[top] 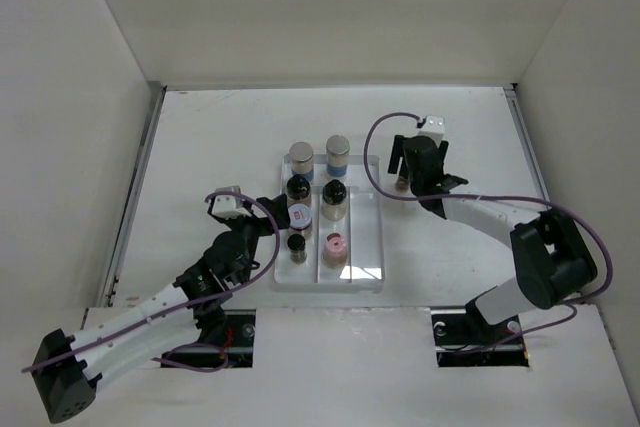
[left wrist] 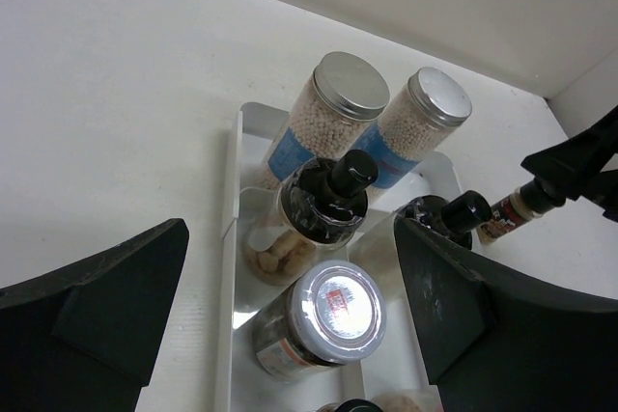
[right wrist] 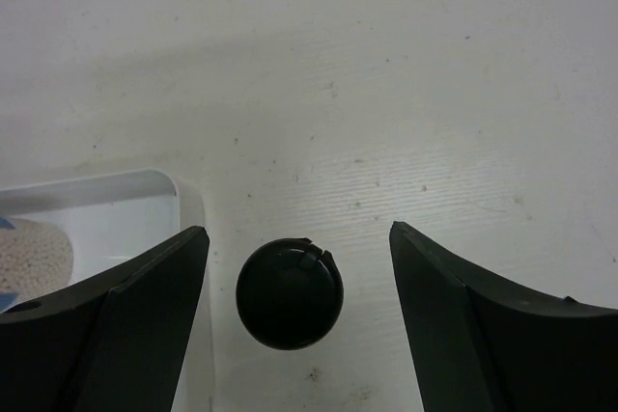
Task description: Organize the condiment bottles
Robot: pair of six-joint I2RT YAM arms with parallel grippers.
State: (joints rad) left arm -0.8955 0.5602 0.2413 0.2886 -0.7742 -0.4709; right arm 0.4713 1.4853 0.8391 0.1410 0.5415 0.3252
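Note:
The clear tray (top: 368, 247) holds several condiment bottles: two grey-capped, blue-labelled jars (top: 301, 156) (top: 338, 148) at its far end, two black-capped jars (top: 298, 187) (top: 333, 191), a silver-lidded jar (top: 300, 217), a small black-capped one (top: 297, 244) and a pink-capped one (top: 334, 244). My left gripper (top: 279, 222) is open at the tray's left side; in the left wrist view it (left wrist: 290, 238) straddles the silver-lidded jar (left wrist: 338, 311). My right gripper (top: 405, 169) is open around a small black-capped bottle (right wrist: 290, 293) standing on the table right of the tray, not touching it.
White walls enclose the table on the left, back and right. The tray's right compartment (top: 365, 217) holds nothing. The tray's far right corner (right wrist: 174, 190) lies close beside my right gripper's left finger (right wrist: 116, 325). The small bottle also shows in the left wrist view (left wrist: 512, 209).

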